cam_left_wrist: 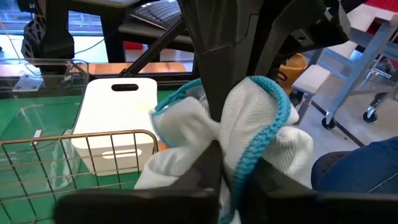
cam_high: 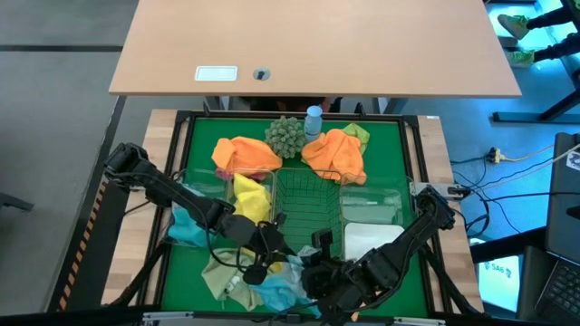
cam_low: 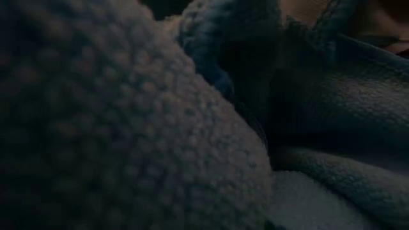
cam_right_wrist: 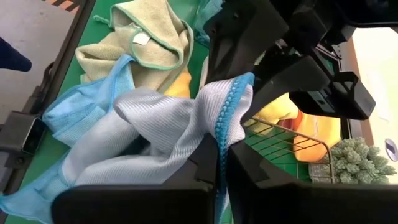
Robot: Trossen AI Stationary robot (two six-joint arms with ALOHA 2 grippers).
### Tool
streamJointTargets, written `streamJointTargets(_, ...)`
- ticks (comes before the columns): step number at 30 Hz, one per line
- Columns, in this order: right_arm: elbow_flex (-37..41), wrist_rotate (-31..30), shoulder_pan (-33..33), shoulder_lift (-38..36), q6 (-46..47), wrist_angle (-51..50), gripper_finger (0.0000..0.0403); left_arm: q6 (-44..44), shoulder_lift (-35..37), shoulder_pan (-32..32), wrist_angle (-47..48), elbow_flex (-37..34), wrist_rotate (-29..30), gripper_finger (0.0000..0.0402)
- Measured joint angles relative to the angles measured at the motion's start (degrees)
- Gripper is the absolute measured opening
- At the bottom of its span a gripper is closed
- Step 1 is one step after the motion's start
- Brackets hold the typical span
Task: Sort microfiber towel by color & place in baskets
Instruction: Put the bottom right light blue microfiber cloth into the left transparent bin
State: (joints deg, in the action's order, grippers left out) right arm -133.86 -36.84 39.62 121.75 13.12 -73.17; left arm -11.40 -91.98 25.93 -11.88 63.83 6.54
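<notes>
Our left gripper (cam_left_wrist: 227, 168) and right gripper (cam_right_wrist: 221, 158) both pinch the same pale blue microfiber towel with a teal stitched edge (cam_right_wrist: 161, 118), near the desk's front edge beside the brass-coloured wire-mesh basket (cam_high: 308, 195). Orange towels (cam_high: 245, 154) and a yellow towel (cam_high: 251, 197) already sit by the clear bins. Judging by that, we're midway: loose blue and beige towels (cam_right_wrist: 146, 46) remain, crowding the grippers.

"SA6" is legible on the lit screen at the right, and the beige towel has a white label.
</notes>
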Motion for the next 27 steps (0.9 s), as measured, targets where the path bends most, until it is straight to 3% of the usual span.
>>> streamJointTargets(7, 0.0, 2.8, 0.0, 0.0, 0.1, 0.0, 0.0025, 0.0, 0.0, 0.0, 0.0, 0.0, 0.0, 0.0004)
streamJointTargets(14, 0.0, 6.7, 0.1, 0.0, 6.0, -0.3, 0.0111, -0.1, 0.3, 0.0, -0.4, 0.0, 0.8, 0.0002)
streamJointTargets(19, 0.0, 17.2, 0.0, 0.0, 8.7, -0.6, 0.0156, -0.2, 2.0, -0.1, -0.7, -0.1, 1.5, 0.0001)
streamJointTargets(23, 0.0, 22.3, 0.1, -0.1, 13.5, -1.2, 0.0167, -0.2, 4.1, -0.1, -0.5, -0.1, 1.9, 0.0001)
streamJointTargets(27, -0.1, 21.6, 0.0, -0.1, 16.9, -2.7, 0.0167, -0.2, 6.4, -0.2, -0.1, -0.1, 1.9, 0.0000)
